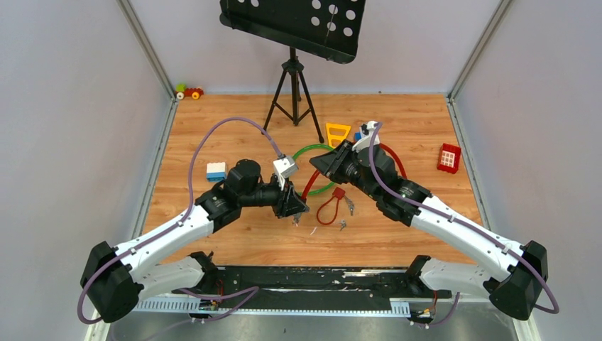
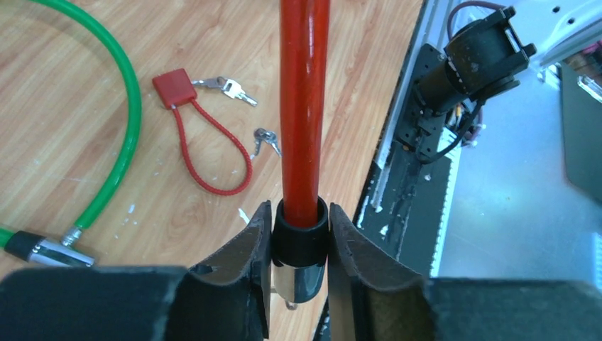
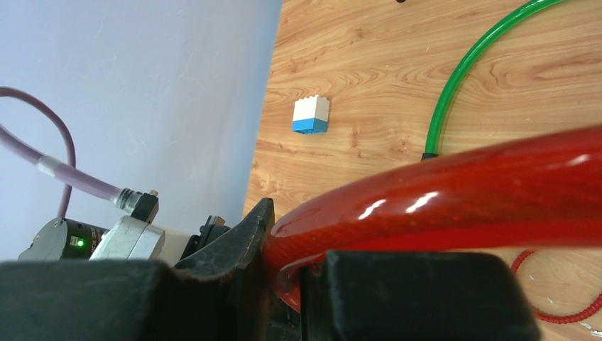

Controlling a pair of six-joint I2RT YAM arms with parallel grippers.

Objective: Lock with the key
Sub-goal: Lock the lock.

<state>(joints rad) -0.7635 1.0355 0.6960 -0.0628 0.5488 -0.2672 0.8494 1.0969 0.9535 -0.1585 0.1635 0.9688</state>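
1. Left wrist view: the left gripper (image 2: 299, 210) is closed on the black collar at the end of the red cable (image 2: 304, 106). One finger presses each side, and the shiny metal plug pokes out below.
2. The right gripper (image 3: 294, 249) is also clamped on the red cable, farther along its curve, so both hold the same cable above the table (image 1: 284, 245).
3. The key (image 2: 265, 139) hangs from the lock end in the left gripper. Other keys lie loose on the wood, near the thin loop of the small padlock (image 2: 174, 88). Another key (image 2: 231, 87) sits against that padlock. Neither gripper touches these other keys.
4. From this I judge that the cable is not yet locked. Though the key is already in the held lock, the task looks to be at an early stage.
5. Risk: both grippers are occupied. If one lets go, the springy cable may then swing and sweep the loose keys aside or knock them under the green cable (image 2: 133, 114).
6. Risk: the collar is round and smooth. Held this near the fingertips, it could twist or slide out when the plug is pushed home.
7. Risk: the key is tiny and hangs from the held lock, so it is hard to pinch. It is also easily confused with the padlock's key nearby.
8. Risk: the two arms work close together over the middle of the table, so a careless reach could make them collide.
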